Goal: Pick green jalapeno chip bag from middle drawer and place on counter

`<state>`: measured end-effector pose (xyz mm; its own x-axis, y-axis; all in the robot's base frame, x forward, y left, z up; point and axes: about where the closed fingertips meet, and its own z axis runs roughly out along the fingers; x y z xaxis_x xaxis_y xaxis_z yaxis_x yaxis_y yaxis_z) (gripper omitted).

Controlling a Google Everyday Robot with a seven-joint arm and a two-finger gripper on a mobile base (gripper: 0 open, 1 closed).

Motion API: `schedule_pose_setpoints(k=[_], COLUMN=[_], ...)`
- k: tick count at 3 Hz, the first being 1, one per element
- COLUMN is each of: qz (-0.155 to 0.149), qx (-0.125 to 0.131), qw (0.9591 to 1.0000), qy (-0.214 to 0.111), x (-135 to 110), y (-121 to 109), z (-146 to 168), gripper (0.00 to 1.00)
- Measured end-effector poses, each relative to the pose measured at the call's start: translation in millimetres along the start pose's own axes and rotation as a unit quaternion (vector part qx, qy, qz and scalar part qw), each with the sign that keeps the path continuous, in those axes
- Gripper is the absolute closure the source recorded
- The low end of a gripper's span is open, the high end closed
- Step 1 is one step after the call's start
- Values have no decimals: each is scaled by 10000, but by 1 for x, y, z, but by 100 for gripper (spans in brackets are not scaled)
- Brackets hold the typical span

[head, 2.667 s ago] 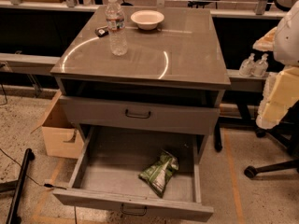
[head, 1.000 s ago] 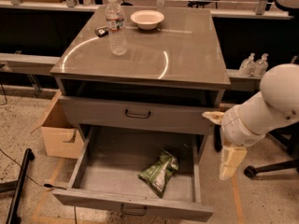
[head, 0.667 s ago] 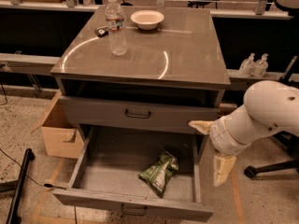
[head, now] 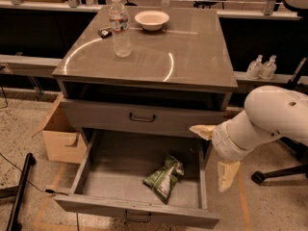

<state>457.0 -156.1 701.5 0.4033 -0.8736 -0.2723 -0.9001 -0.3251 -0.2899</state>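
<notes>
The green jalapeno chip bag (head: 164,178) lies crinkled on the floor of the open middle drawer (head: 139,209), right of centre. My gripper (head: 214,153) hangs at the drawer's right side, just outside its right wall and above the bag's level. Its two cream fingers (head: 226,175) are spread wide apart with nothing between them. The white arm reaches in from the right. The counter (head: 192,57) is the glossy grey-brown top above, with curved light reflections.
A water bottle (head: 120,28), a white bowl (head: 152,19) and a small dark object (head: 104,32) stand on the counter's back left. The upper drawer front (head: 142,117) is closed. A cardboard box (head: 60,138) sits left of the cabinet, a chair base (head: 269,174) at right.
The arm has swung in from the far right and down to the drawer's right edge. The bag and the drawer have not moved.
</notes>
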Motion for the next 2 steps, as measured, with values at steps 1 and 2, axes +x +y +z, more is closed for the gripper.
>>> schedule_pose_setpoints(k=[1,2], qz=[-265,-559], qx=[-47,-48], qw=[9996,9983], qy=[-100,-142], x=[-1,-1], y=[7,5], z=[66,103], gripper=[0,0])
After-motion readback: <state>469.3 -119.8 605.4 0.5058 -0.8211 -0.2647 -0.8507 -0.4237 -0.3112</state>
